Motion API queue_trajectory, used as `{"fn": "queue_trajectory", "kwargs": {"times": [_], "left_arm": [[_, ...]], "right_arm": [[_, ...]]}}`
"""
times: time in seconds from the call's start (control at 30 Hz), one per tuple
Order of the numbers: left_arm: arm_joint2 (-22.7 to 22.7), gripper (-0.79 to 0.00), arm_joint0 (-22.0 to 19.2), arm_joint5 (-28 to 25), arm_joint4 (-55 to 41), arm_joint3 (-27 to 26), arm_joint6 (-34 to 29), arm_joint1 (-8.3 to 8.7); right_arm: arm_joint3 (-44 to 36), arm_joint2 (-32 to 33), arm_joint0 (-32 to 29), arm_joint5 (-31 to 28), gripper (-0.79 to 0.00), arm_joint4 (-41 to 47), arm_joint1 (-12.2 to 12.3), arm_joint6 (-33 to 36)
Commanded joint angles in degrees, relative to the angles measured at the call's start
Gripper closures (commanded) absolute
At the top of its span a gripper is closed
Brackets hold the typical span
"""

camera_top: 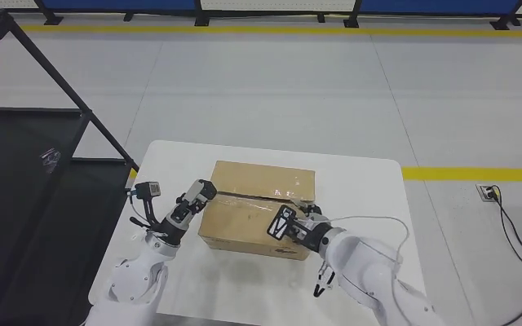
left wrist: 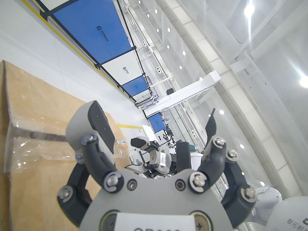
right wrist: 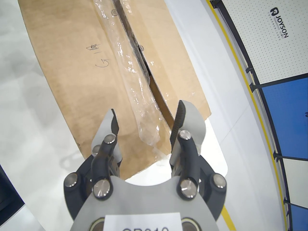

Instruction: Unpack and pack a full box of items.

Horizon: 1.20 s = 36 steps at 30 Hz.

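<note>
One cardboard box (camera_top: 254, 184) sits on the table (camera_top: 363, 204), flaps down, with loose clear tape (right wrist: 131, 78) along its seam. I judge unpacking barely begun, with nothing out yet. Two grippers stand at opposite seam ends, left gripper (left wrist: 154, 121) and right gripper (right wrist: 146, 121), both jaws spread and empty.

Bright, even light; ceiling lamps (left wrist: 249, 9) flare; wrist views bend edges

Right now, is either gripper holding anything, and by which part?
Nothing is held. The left gripper is open beside the cardboard box; the right gripper is open above the box's clear tape.
</note>
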Motion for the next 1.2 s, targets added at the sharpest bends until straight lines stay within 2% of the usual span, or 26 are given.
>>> {"fn": "queue_trajectory", "kwargs": {"times": [0.0, 0.2, 0.37, 0.5, 0.53, 0.6, 0.63, 1.0, 1.17], "left_arm": [[0.0, -0.785, 0.1, -0.1, 0.0, -0.2, 0.0, 0.03], [-0.2, -0.785, 0.3, -0.3, -0.1, -0.3, 0.1, 0.10], [-0.2, -0.785, 0.5, -0.5, 0.0, -0.4, 0.2, 0.14], [-0.2, -0.785, 0.8, -0.7, -0.2, -0.5, 0.2, 0.20], [-0.3, -0.785, 0.8, -0.8, -0.2, -0.5, 0.3, 0.21], [-0.4, -0.785, 1.0, -0.8, -0.1, -0.6, 0.3, 0.25], [-0.5, -0.785, 1.0, -0.8, -0.1, -0.7, 0.3, 0.27], [-1.6, -0.785, 1.8, -1.2, -0.4, -1.3, 0.9, 0.48], [-1.7, -0.785, 1.9, -1.3, -0.7, -1.3, 1.0, 0.52]], "right_arm": [[0.6, -0.6, 0.8, 0.3, -0.348, -0.1, -0.3, 1.1], [2.6, -2.2, 2.5, -0.4, -0.369, -0.2, -0.9, 3.4], [3.9, -3.1, 3.7, -0.2, -0.345, -0.3, -1.4, 4.7], [4.9, -3.6, 4.4, 0.3, -0.296, -0.5, -1.8, 5.3], [5.0, -3.7, 4.5, 0.5, -0.188, -0.8, -1.9, 5.4], [4.9, -3.8, 4.5, 1.1, -0.046, -1.6, -2.0, 5.3], [4.7, -3.9, 4.5, 1.3, 0.000, -2.2, -2.1, 5.3], [-3.2, -3.7, 1.7, 5.0, 0.000, -11.3, -2.2, 2.5], [-3.5, -5.5, 3.4, 5.4, 0.000, -14.0, -3.0, 3.7]]}}
